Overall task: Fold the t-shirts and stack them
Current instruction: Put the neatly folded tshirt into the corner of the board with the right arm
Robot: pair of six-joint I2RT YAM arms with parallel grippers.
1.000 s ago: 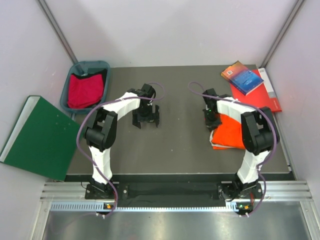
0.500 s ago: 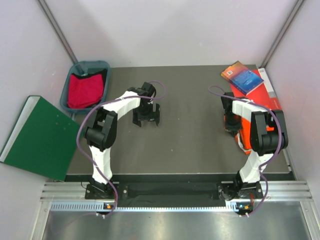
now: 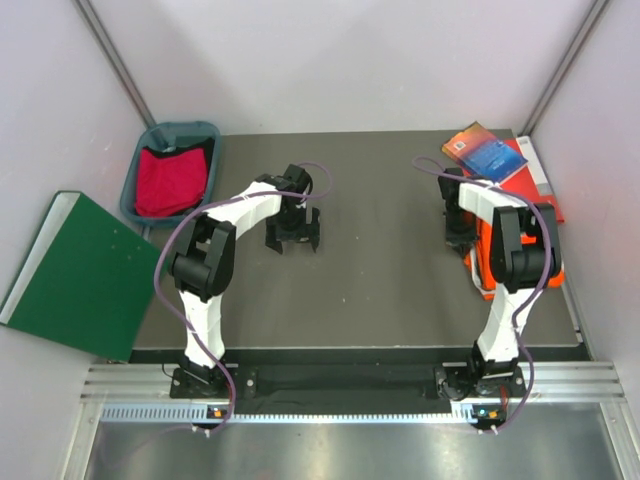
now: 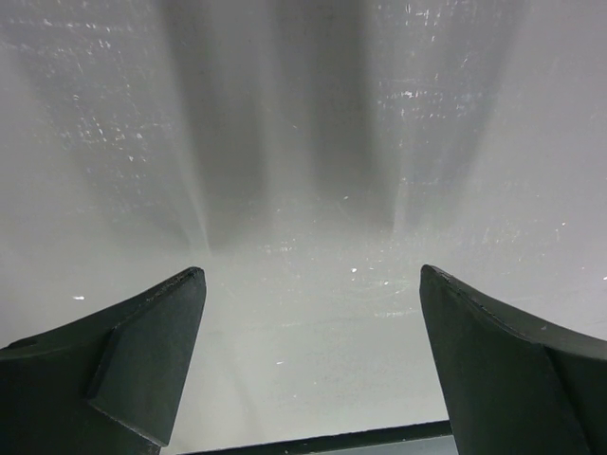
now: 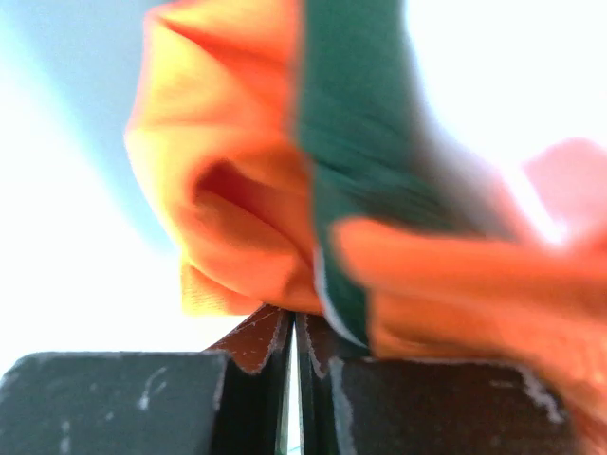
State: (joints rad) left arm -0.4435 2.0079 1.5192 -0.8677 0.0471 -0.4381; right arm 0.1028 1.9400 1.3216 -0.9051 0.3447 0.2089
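- Two pincers, two jobs: the right pincer [image 5: 296, 322] is clamped tight on a fold of the bright orange fabric t-shirt [image 5: 228, 190], apparently to drag it over for stacking.
- The shirt lies bunched at the right edge of the dark table [image 3: 380, 290], beside the flat red book [image 3: 545, 195]. Its long axis runs roughly near-to-far, and I cannot tell where the collar is.
- The left pincer [image 4: 310, 275] gapes wide above the table, holding nothing.

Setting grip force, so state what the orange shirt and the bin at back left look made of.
The orange t-shirt looks like soft matte fabric, perhaps cotton: it bunches into rounded folds where the right tool pinches it. The bin is probably blue-grey moulded plastic, judging by its stiff rim and even colour.
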